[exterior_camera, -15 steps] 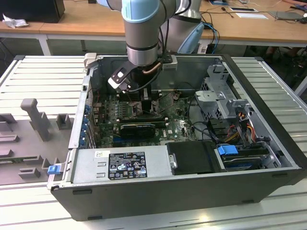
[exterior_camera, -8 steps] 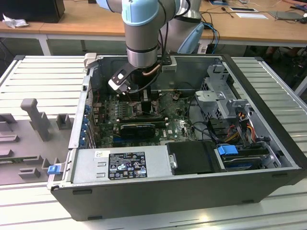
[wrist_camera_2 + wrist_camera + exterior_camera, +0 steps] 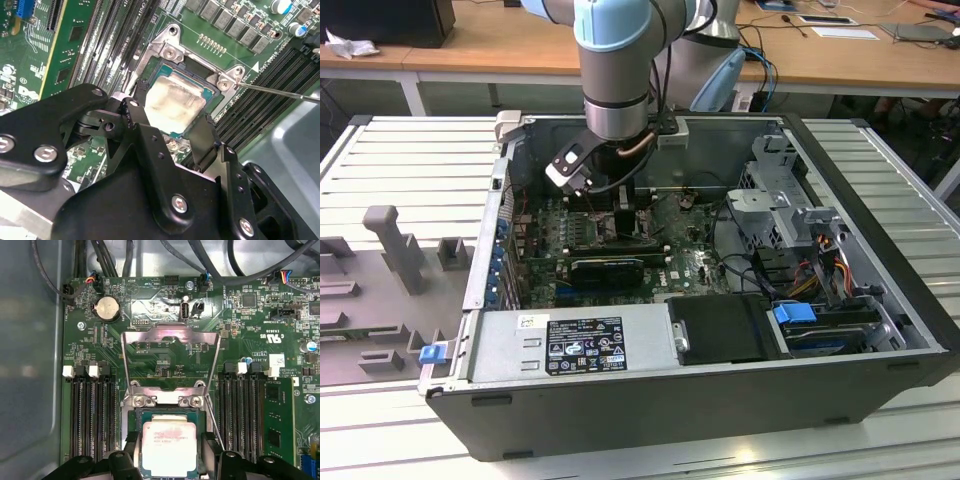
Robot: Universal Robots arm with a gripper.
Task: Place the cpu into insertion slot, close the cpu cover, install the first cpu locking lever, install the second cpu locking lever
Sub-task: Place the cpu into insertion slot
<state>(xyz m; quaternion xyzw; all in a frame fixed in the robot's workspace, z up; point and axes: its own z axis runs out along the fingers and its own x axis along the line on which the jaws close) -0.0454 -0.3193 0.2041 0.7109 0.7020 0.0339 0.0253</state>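
A robot arm (image 3: 615,70) is pointed down into an open computer case (image 3: 720,410), over the green motherboard (image 3: 695,268). The case is laid on a slatted metal table (image 3: 880,150), beside grey fixtures (image 3: 395,245).

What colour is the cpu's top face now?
The cpu face is pale silvery-grey, smudged whitish; clearest in the second wrist view.

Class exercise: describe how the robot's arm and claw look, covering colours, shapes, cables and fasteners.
In the exterior view the arm is a thick silver-grey cylinder with pale blue joint caps and dark cables at its wrist. In the second wrist view the claw is matte black, built of rounded jointed links with silver screw heads.
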